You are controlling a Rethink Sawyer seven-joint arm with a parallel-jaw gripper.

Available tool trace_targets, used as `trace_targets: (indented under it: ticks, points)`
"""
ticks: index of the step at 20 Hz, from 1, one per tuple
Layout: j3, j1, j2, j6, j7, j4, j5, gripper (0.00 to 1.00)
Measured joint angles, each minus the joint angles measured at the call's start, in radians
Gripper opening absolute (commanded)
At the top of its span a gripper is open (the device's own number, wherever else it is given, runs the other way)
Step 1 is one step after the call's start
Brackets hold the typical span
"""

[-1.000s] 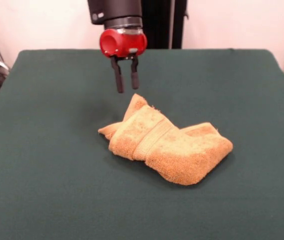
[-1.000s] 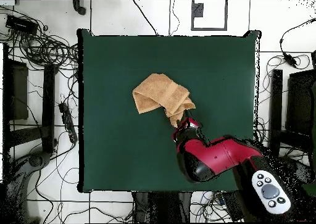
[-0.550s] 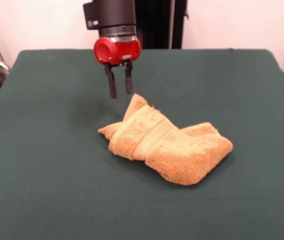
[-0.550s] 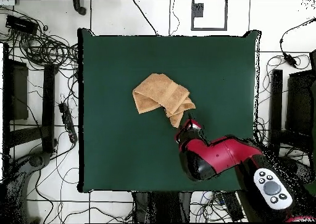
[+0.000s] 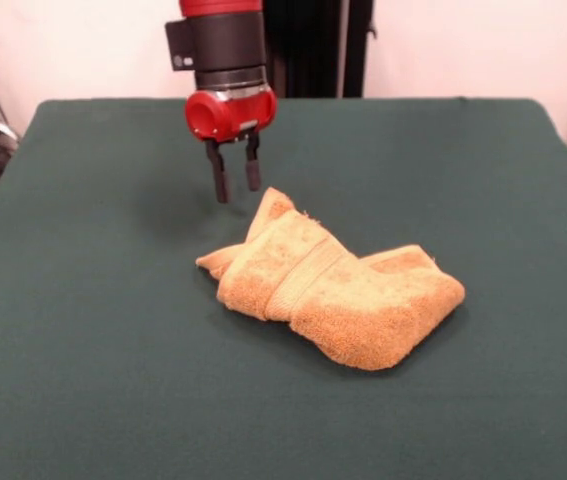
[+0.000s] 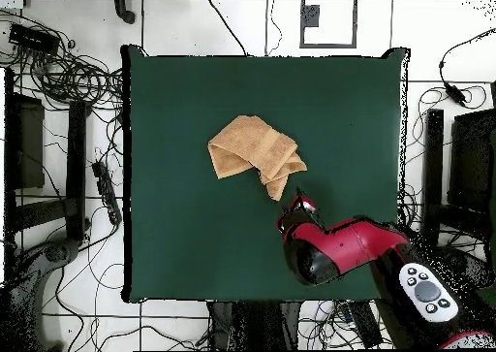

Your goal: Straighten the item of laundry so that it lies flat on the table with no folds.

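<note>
The towel (image 5: 338,290) folds hide its underside; the arm (image 5: 220,40) is cut off at the top.

Bare table (image 5: 113,350) all round the crumpled towel (image 5: 338,290), its only obstacle

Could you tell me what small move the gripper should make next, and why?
Probably sideways and down onto the towel's raised corner beside it. The gripper hangs open above bare table, holding nothing, and the towel lies bunched in folds, so a corner must be pinched before anything can be pulled flat.
</note>
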Motion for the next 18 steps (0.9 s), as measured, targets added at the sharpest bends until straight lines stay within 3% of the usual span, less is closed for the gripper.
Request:
trace_targets:
  ticks: [18]
  points:
    - [0.11,-0.13,0.084,0.0,0.0,0.0,-0.001,1.0]
